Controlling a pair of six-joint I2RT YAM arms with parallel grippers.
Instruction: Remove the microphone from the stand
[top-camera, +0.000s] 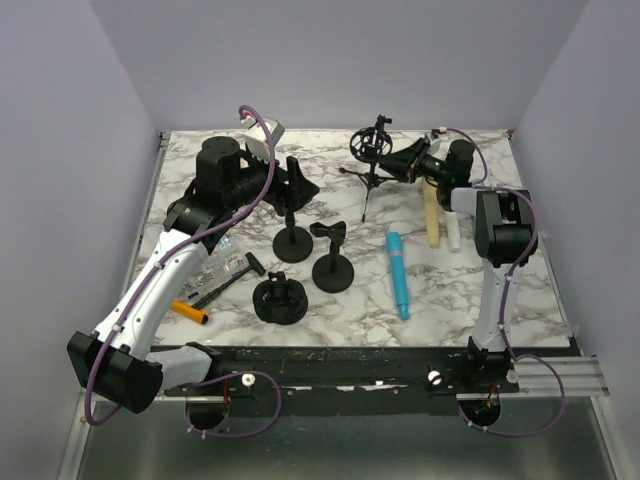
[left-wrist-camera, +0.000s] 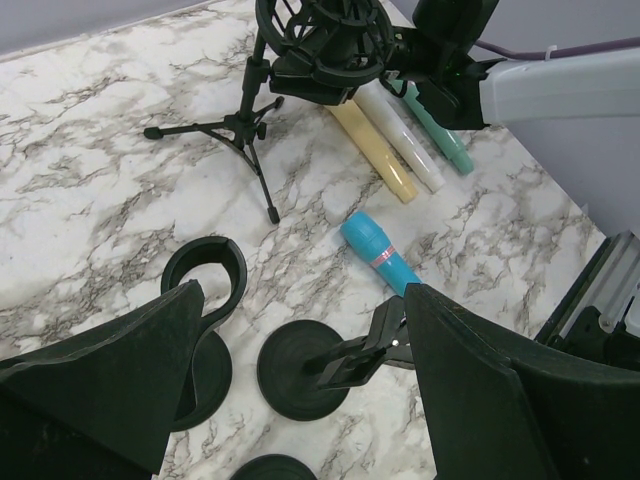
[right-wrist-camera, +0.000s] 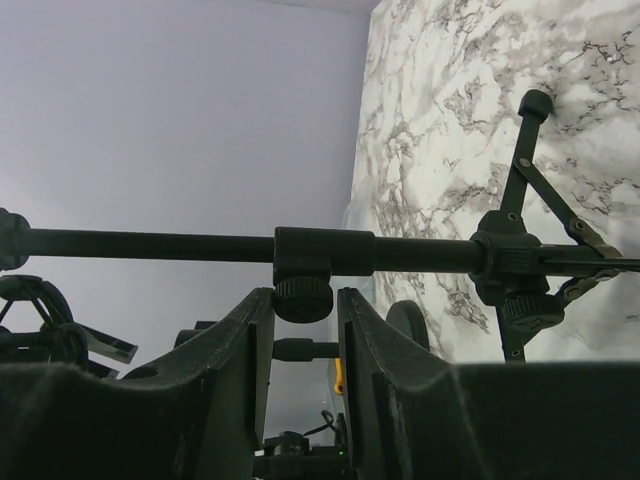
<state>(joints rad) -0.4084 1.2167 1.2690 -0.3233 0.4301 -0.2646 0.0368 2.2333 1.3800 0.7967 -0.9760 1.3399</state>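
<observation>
A black tripod stand (top-camera: 368, 178) with a ring shock mount (top-camera: 375, 140) stands at the back of the marble table. A dark microphone seems to sit in the mount (left-wrist-camera: 318, 50), but it is hard to tell apart from the ring. My right gripper (top-camera: 402, 160) is beside the mount. In the right wrist view its fingers (right-wrist-camera: 305, 295) are part open on either side of the knob (right-wrist-camera: 303, 297) on the stand's pole. My left gripper (top-camera: 298, 185) is wide open and empty (left-wrist-camera: 300, 310), hovering over two round-based desk stands.
Two black desk stands (top-camera: 293, 243) (top-camera: 332, 270) and a round black mount (top-camera: 279, 300) stand mid-table. A blue microphone (top-camera: 398, 275), a yellow one (top-camera: 432, 218), a white one (top-camera: 452, 228) and a teal one (left-wrist-camera: 440, 135) lie at the right. An orange-handled tool (top-camera: 190, 311) lies front left.
</observation>
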